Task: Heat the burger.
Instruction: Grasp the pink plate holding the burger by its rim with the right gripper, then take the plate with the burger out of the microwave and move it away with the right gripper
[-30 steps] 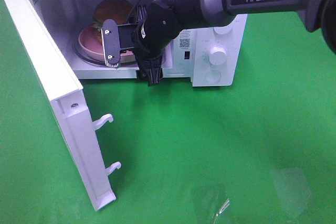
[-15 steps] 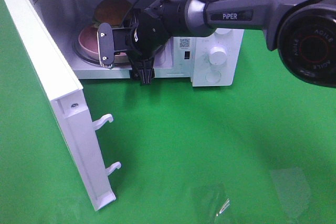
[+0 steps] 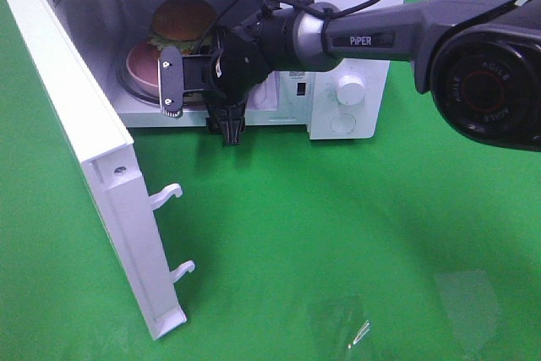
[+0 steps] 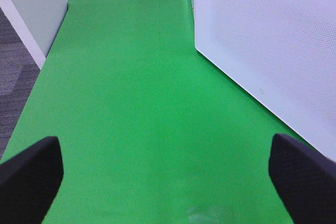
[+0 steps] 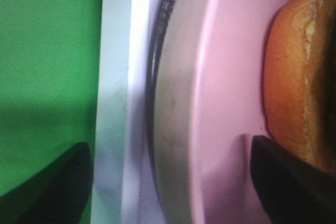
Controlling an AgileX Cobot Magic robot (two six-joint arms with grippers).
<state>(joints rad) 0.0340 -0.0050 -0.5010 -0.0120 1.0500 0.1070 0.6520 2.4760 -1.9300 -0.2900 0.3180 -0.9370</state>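
My right gripper (image 5: 168, 182) has its fingers spread wide at the microwave (image 3: 359, 48) mouth, one outside the pink plate (image 5: 226, 103) rim, the other over the plate beside the burger (image 3: 183, 19). I see nothing gripped. My left gripper (image 4: 168, 177) gapes wide over bare green mat (image 4: 131, 103).

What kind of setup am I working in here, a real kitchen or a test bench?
Likely a lab test bench, not a kitchen: a white microwave stands alone on a green-covered table, and grey office-style carpet shows past the table edge. The burger sits inside on a pink plate.
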